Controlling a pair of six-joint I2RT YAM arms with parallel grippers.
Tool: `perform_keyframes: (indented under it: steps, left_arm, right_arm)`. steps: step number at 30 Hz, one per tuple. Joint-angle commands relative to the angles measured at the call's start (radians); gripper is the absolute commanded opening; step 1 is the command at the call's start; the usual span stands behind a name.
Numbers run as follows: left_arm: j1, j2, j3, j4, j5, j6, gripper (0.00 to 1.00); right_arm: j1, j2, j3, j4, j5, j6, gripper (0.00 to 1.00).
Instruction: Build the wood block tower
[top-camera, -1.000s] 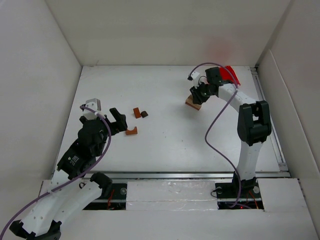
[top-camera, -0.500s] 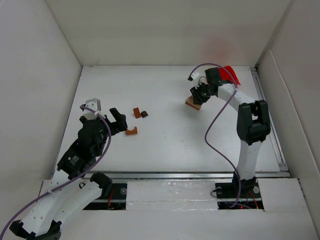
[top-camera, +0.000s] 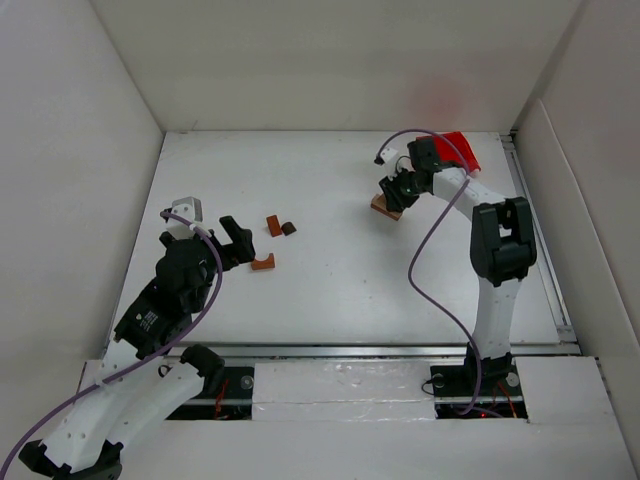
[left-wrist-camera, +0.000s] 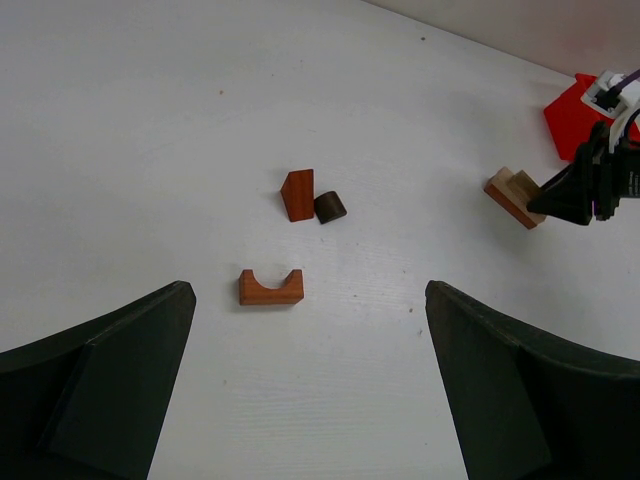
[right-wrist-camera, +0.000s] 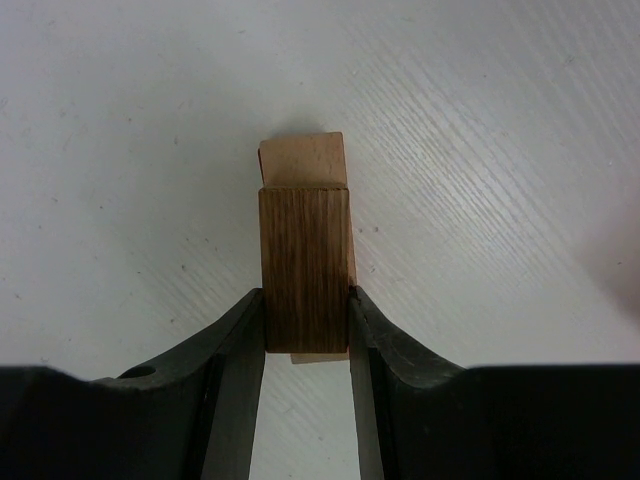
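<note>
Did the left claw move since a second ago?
No. The left gripper sits open in the same spot as before, just left of the arch block.

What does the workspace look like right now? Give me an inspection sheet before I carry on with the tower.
Surface: white table, nothing spilled seen.
Job's things: brown block directly over a tan block, far right; contact between them cannot be told. Arch block, wedge and dark cylinder lie loose left of centre, wedge and cylinder side by side.
Clutter: red bin in the far right corner.
End effectors: left end effector open, empty, facing the loose blocks; right end effector shut on the brown block.
Cables: purple cable on the left arm, another on the right; neither touches a block.
Surroundings: white walls on three sides; nothing else seen.
</note>
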Motion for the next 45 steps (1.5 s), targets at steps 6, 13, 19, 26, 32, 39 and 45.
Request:
perform_keyframes:
  steps: [6,13,19,26,32,39,45]
  left_arm:
    - [-0.005,0.001,-0.003,0.033,0.004,0.016,0.99]
    - [-0.005,0.000,-0.005,0.033,0.004,0.016,0.99]
    - [-0.005,-0.002,-0.003,0.035,0.004,0.016,0.99]
    - [-0.005,-0.002,-0.003,0.036,0.007,0.016,0.99]
    - [-0.005,-0.002,-0.003,0.036,0.008,0.016,0.99]
    - [-0.025,-0.005,-0.003,0.030,-0.001,0.016,0.99]
    - [-0.025,-0.006,-0.001,0.028,-0.012,0.010,0.99]
  right_arm:
    - [0.008,0.008,0.052,-0.002,-0.005,-0.008,0.15]
    - [0.008,0.008,0.052,-0.003,0.002,-0.011,0.16]
    - [-0.002,0.006,0.053,-0.005,0.002,-0.014,0.19]
    - [-0.002,0.013,0.063,-0.012,0.004,-0.019,0.24]
    - [-0.002,0.011,0.055,-0.011,0.001,-0.028,0.47]
    - [-0.002,0.008,0.057,-0.013,0.013,-0.026,1.00]
    - [0.008,-0.042,0.047,-0.003,-0.028,-0.005,1.00]
